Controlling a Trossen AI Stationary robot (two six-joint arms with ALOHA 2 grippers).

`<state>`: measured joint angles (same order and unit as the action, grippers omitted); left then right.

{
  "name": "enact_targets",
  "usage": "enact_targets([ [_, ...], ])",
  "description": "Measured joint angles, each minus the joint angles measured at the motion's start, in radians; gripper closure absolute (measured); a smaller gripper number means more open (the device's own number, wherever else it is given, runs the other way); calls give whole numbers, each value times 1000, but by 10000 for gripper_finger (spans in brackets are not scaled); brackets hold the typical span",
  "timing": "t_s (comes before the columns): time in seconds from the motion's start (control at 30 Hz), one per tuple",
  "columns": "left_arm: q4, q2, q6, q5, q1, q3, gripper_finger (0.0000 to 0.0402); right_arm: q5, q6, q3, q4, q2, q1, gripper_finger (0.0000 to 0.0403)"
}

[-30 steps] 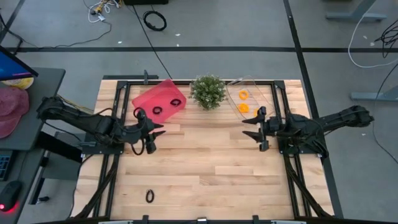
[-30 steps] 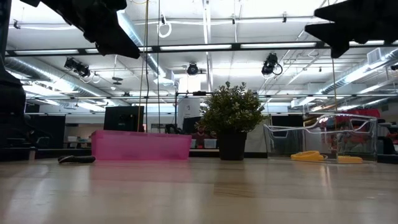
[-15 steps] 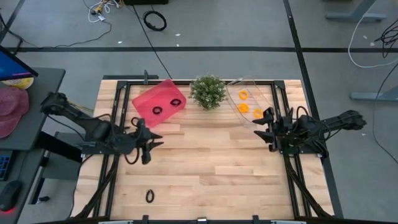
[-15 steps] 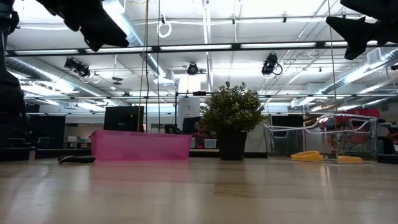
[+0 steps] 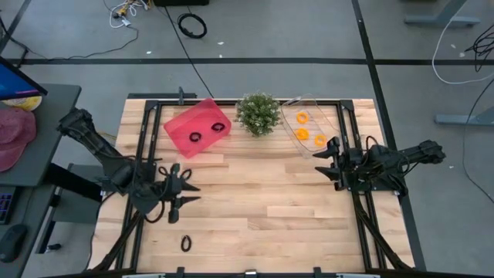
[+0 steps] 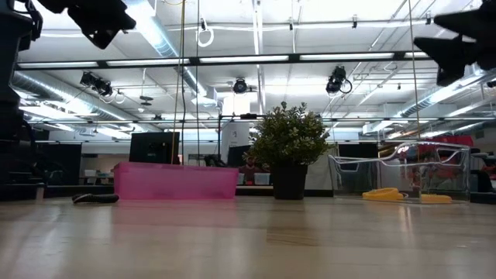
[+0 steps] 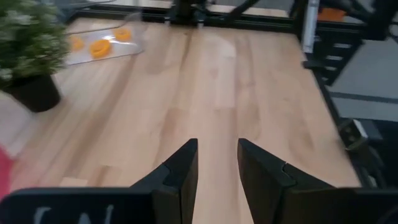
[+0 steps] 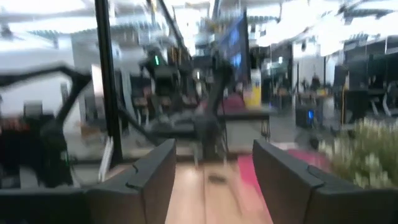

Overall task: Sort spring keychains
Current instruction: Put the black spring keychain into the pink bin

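Both end effectors are held empty above the counter [image 5: 255, 208]: the left end effector [image 5: 184, 194] parted narrowly near a black keychain [image 5: 185, 244], the right end effector [image 5: 328, 162] about half open.

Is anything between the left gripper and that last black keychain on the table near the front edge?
Nothing visible. In the high view the left gripper, fingers apart and empty, is above bare wood, and the black spring keychain lies alone nearer the front edge. The pink bin, potted plant and right gripper are all farther back.
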<state>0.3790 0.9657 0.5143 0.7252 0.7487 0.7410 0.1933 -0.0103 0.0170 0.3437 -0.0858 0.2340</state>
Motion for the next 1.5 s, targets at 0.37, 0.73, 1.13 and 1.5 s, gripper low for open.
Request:
enact_targets([
  [0.37,-28,110,49,-75,69,0,285,0,56,-1,-305,18,-1,188],
  [0.73,-134,202,133,-76,111,0,285,-1,81,-1,-301,11,-1,188],
  [1.13,-375,288,131,-16,223,0,285,-1,81,0,-300,11,-1,188],
  [1.5,-623,388,-15,32,303,46,285,-1,80,0,-300,11,-1,188],
])
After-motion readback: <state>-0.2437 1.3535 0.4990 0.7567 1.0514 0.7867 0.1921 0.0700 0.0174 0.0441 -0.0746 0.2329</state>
